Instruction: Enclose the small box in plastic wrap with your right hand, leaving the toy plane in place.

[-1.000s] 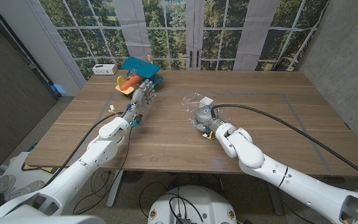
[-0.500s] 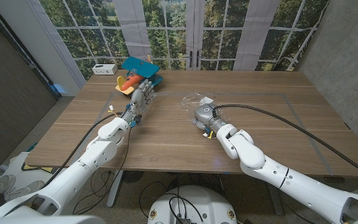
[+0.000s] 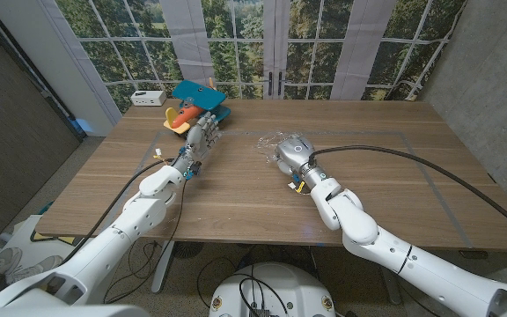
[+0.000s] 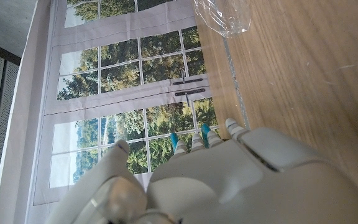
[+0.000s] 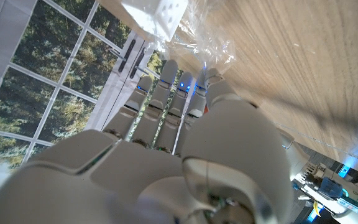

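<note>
Two robot hands, one toy plane, one small white box with dots by the window, one sheet of plastic wrap, one small box under it.

Far left at the back of the wooden table (image 3: 385, 189): the white dotted box (image 3: 149, 97), well apart from everything else but the plane. Next to it, the toy plane (image 3: 194, 104) (blue wings, orange and yellow body), sitting at the table's back edge.

Just in front of the plane: the left hand (image 3: 202, 135), fingers stretched out toward the toy, tips clear of it. Nothing held, fingers apart and straight. Same hand seen from behind in the left wrist view (image 4: 229, 180), with bits of the plane's blue wing peeking past the fingers.

Toward the middle of the table: the plastic wrap (image 3: 271, 141), clear and crinkly, shiny in spots, at the right hand's fingers. Also seen as a see-through crumple in the left wrist view (image 4: 224, 15). In the right wrist view, the small box (image 5: 156, 14) white with little dark dots (like a dice), with wrap (image 5: 197, 45) bunched against it.

At that wrap: the right hand (image 3: 292, 153), back up, fingers reaching forward into the wrap. In the right wrist view (image 5: 179, 118), fingers side by side and mostly straight, tips touching the crinkled wrap just short of the box. Cannot tell whether any wrap is pinched.
</note>
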Robot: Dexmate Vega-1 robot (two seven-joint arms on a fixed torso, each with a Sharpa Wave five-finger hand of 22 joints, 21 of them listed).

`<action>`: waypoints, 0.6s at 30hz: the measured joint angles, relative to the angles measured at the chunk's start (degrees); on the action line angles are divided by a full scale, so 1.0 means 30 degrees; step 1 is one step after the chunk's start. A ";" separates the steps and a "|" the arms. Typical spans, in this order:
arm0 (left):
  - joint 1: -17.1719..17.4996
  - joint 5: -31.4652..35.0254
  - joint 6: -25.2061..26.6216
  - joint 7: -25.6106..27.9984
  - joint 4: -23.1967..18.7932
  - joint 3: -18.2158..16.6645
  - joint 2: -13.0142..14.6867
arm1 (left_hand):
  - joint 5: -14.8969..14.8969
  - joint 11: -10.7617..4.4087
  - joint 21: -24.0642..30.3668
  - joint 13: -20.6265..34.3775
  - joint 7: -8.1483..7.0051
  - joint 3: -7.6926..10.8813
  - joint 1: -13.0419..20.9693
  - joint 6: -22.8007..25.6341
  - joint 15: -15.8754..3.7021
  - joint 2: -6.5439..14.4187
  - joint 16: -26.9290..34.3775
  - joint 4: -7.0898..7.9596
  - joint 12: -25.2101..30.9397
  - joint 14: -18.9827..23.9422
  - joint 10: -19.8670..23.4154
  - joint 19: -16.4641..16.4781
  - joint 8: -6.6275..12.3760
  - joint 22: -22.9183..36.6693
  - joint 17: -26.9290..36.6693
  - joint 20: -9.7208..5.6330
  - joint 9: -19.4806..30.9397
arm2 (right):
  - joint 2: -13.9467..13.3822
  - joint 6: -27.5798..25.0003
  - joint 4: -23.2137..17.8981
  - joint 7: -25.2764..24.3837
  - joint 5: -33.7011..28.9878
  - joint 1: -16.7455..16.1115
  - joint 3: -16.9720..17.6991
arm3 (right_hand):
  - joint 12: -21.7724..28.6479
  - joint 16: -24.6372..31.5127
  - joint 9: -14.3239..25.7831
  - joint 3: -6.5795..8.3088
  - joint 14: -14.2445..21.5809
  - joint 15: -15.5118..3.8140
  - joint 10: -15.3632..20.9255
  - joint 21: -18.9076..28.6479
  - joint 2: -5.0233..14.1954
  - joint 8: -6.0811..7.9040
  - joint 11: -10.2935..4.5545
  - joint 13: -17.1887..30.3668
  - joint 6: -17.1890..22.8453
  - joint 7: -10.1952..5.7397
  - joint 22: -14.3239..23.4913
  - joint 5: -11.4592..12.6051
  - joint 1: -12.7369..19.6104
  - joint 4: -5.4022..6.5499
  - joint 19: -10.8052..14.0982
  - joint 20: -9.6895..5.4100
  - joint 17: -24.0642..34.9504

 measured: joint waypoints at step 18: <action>-0.0328 0.0002 0.0060 -0.0221 0.0435 0.0100 -0.0129 | 0.0000 -0.0001 0.0000 0.0000 0.0000 0.0002 0.0000 0.0000 0.0000 0.0000 0.0000 -0.0001 0.0000 0.0000 0.0001 0.0000 0.0000 0.0000 0.0000 0.0000 -0.0001 | 0.0692 -0.0643 0.1157 -0.1663 -0.0074 0.0810 -0.0078 | 0.0000 -0.0225 0.0021 0.0167 -0.0076 0.0074 -0.0013 -0.0001 -0.0050 -0.0008 -0.0213 0.0090 0.0061 -0.0061 0.0000 -0.0143 0.0147 0.0012 -0.0077 0.0078 0.0033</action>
